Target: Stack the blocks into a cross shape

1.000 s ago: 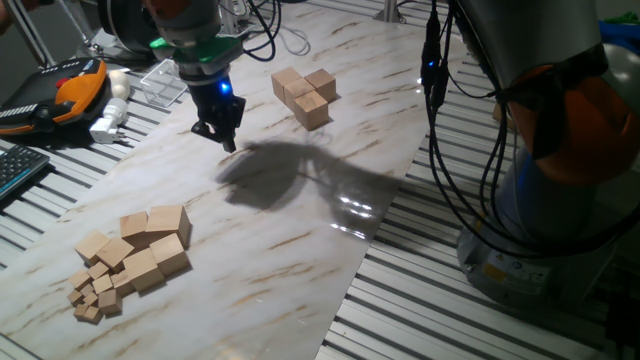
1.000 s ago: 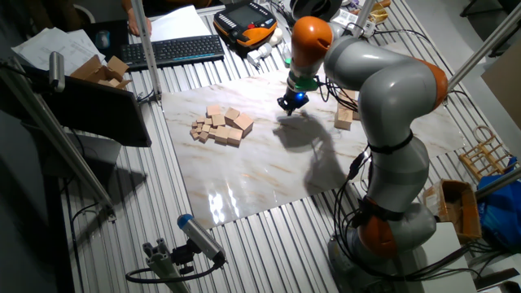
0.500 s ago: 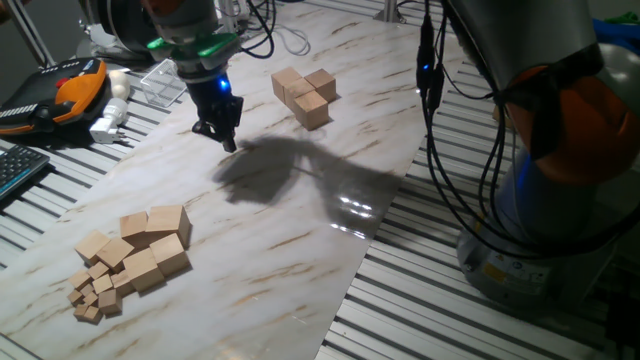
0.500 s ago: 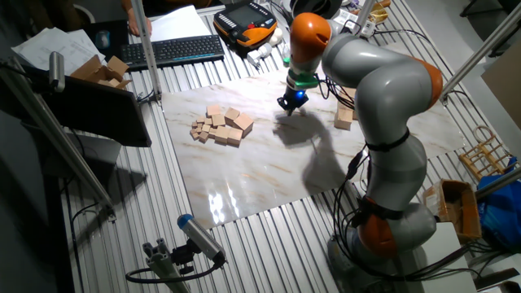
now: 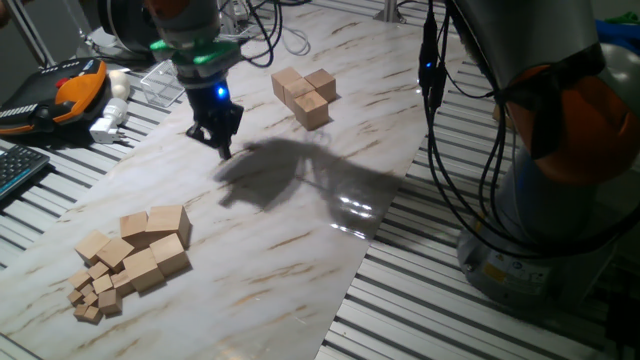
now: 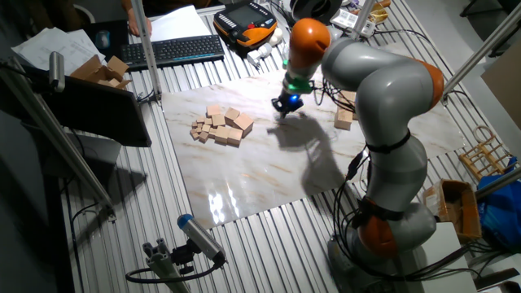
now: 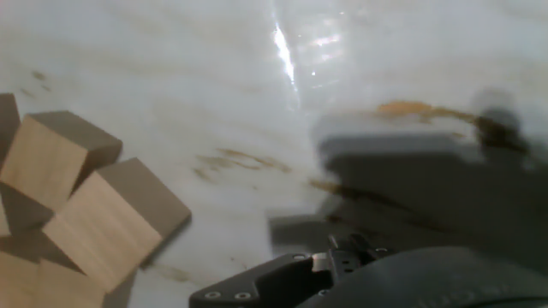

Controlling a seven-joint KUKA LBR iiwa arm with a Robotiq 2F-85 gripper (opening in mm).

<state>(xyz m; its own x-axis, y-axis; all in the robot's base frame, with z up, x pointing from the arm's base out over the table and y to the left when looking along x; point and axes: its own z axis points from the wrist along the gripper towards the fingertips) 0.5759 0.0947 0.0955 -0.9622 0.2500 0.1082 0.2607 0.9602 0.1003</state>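
Note:
Several large tan blocks (image 5: 166,221) lie in a loose pile at the near left of the marble board, also seen in the other fixed view (image 6: 234,122). The hand view shows several of them (image 7: 96,224) at its left edge. A small group of blocks (image 5: 304,93) lies side by side at the far side, also in the other fixed view (image 6: 344,119). My gripper (image 5: 222,148) hangs low over the bare board between the two groups, also in the other fixed view (image 6: 282,106). Its fingers taper to one tip and hold nothing.
Tiny wooden cubes (image 5: 92,298) lie at the near end of the pile. An orange teach pendant (image 5: 68,88), a white plug (image 5: 108,122) and a keyboard (image 5: 15,170) lie left of the board. Cables (image 5: 432,90) and the arm's base (image 5: 560,200) stand on the right.
My gripper has moved a little to the left, from the far group towards the loose pile. The blocks have not moved.

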